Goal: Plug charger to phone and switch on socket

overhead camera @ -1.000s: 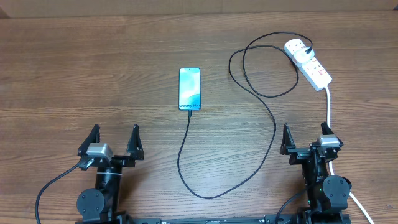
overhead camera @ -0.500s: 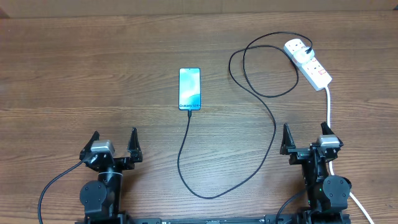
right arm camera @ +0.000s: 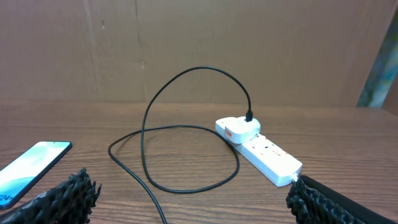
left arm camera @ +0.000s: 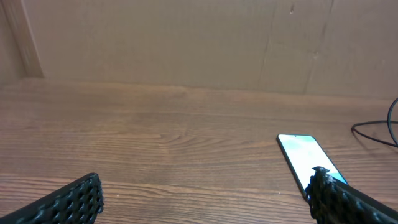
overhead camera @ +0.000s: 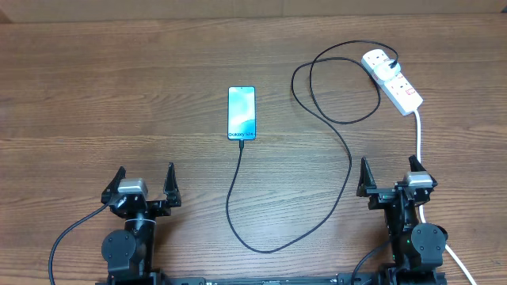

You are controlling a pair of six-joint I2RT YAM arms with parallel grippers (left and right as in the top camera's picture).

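The phone [overhead camera: 242,113] lies flat at the table's middle, screen up and lit turquoise; it also shows in the left wrist view [left arm camera: 303,155] and the right wrist view [right arm camera: 30,165]. The charger [overhead camera: 346,162], a thin black cable, runs from a white plug in the socket [overhead camera: 394,79], loops, curves down and back up. Its tip [overhead camera: 242,144] meets the phone's near end; I cannot tell if it is seated. The socket [right arm camera: 267,152] lies at the far right. My left gripper [overhead camera: 146,176] and right gripper [overhead camera: 388,170] stand open near the front edge, holding nothing.
A thick white cord [overhead camera: 418,131] runs from the socket down past my right arm. A cable loop [right arm camera: 186,134] lies between the phone and the socket. A brown cardboard wall [left arm camera: 186,43] stands behind the table.
My left gripper has lowered slightly and settled. The right arm, phone, cable and socket have not moved.
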